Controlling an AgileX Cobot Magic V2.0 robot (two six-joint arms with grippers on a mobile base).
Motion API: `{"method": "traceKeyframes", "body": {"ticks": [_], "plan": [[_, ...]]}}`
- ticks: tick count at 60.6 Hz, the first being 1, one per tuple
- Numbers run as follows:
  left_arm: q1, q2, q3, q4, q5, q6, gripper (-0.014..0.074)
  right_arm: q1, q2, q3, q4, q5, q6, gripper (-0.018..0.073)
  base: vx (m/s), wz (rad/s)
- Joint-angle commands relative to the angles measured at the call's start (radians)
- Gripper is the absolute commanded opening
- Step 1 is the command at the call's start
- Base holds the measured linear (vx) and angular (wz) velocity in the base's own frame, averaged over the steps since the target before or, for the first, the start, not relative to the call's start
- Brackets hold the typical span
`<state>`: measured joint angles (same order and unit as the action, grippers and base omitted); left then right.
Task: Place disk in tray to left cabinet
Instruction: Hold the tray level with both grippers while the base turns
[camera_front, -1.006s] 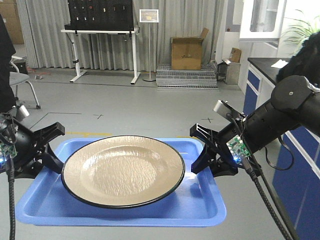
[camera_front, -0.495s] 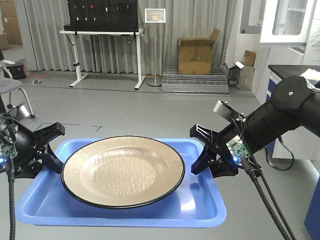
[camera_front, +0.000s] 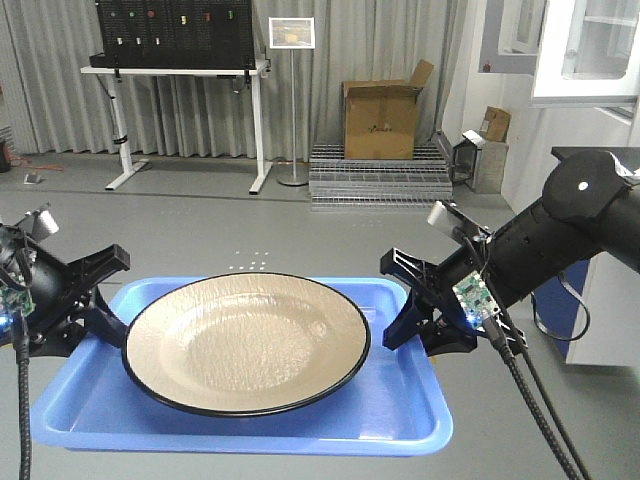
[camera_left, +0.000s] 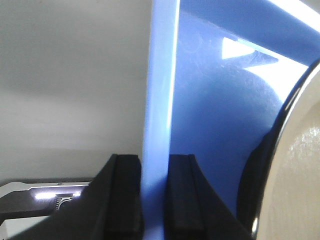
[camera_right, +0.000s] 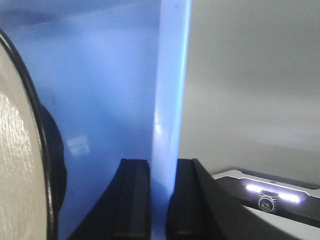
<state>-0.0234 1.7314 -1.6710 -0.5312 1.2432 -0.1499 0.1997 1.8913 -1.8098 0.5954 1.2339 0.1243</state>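
Carrying a rectangular bright blue plastic tray (camera_front: 400, 405) between both arms, well off the floor. Got a big round glossy tan plate with a thin black rim (camera_front: 245, 340) riding loose in the middle, almost as wide as the tray itself. Pinching the tray's left lip with the left gripper (camera_front: 112, 298) and the right lip with the right gripper (camera_front: 398, 300). Confirmed close up from both wrist cams: black pads (camera_left: 122, 195) squeezed onto either face of that thin blue edge.

Guessing here: probably ceramic or melamine, so stiff, fairly heavy, breakable, and slick enough to skate on smooth plastic. Probably a bit bendy too, thin plastic like that under such a load. So no grabbing the plate itself. Just stick with the opposite rims, keep level, move both ends together, no jerks.

The light grey-white metal shelving cabinet is in the front view, upper right.
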Motion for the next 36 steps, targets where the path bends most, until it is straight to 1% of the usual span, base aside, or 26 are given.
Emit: {"method": "traceKeyframes", "body": {"ticks": [1,36], "plan": [[-0.032,-0.059,-0.04,-0.232,0.01,-0.025,0.0,0.032,-0.069,-0.035,0.221,-0.017,-0.007,-0.0001,0.69,-0.06],[-0.032,-0.059,-0.04,-0.231,0.01,-0.025,0.0,0.032,-0.069,-0.035,0.22,-0.018,-0.007,-0.0001,0.69,-0.02]]}}
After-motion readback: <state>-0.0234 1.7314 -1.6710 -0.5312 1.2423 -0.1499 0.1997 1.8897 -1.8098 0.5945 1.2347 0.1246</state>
